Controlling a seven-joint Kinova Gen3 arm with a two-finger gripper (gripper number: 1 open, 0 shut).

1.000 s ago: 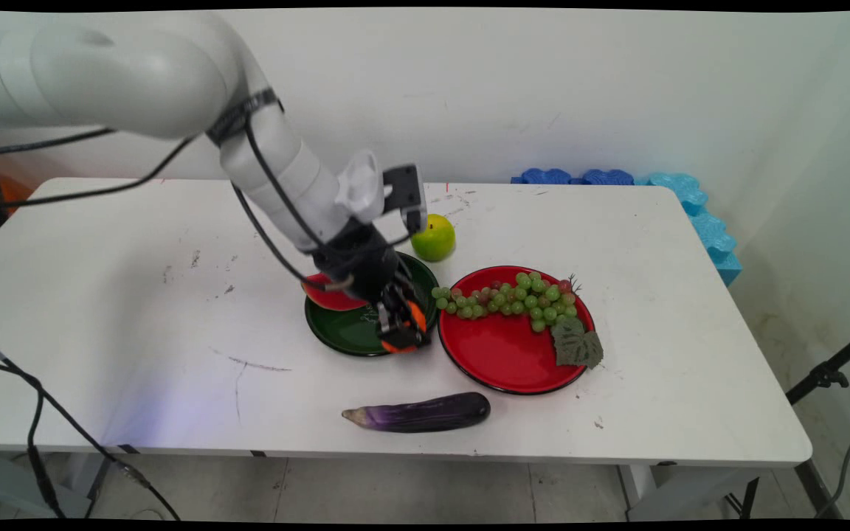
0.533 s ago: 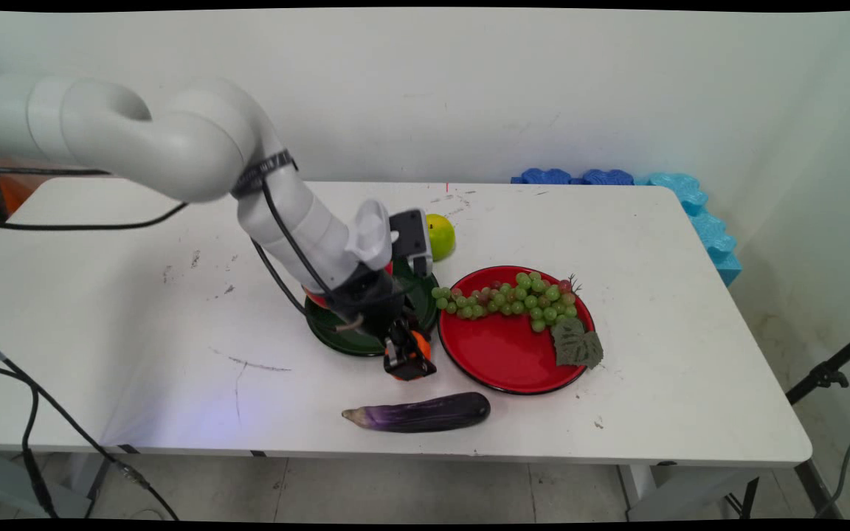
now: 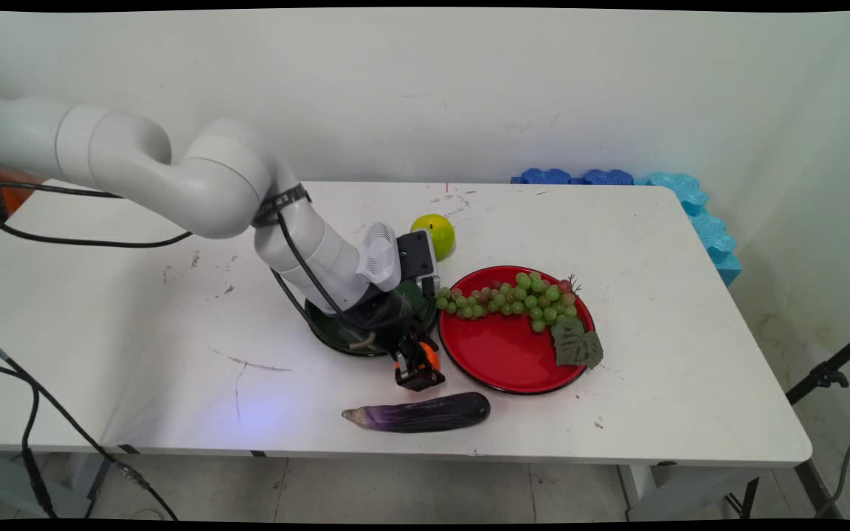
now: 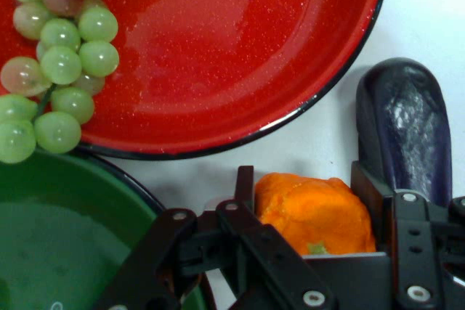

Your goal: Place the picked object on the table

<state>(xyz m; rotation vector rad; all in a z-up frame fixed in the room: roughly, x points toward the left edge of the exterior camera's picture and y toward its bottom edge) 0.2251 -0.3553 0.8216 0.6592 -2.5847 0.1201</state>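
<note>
Hand view shows the gripper (image 4: 312,212) clamped on an orange fruit (image 4: 314,212), held low between the green plate (image 4: 65,230) at nine o'clock and the eggplant (image 4: 403,128) at two — red plate (image 4: 240,49) above.

White arm enters from upper left of frame, elbow bent near centre-left, forearm sloping down toward lower centre. Black cables hang along the forearm. Wrist tilted, claw (image 3: 419,371) pointing down and slightly toward the right of frame, low over the table (image 3: 137,354). Claw fingers (image 4: 370,194) closed on an orange object (image 4: 314,212), seen held between them in hand view.
</note>
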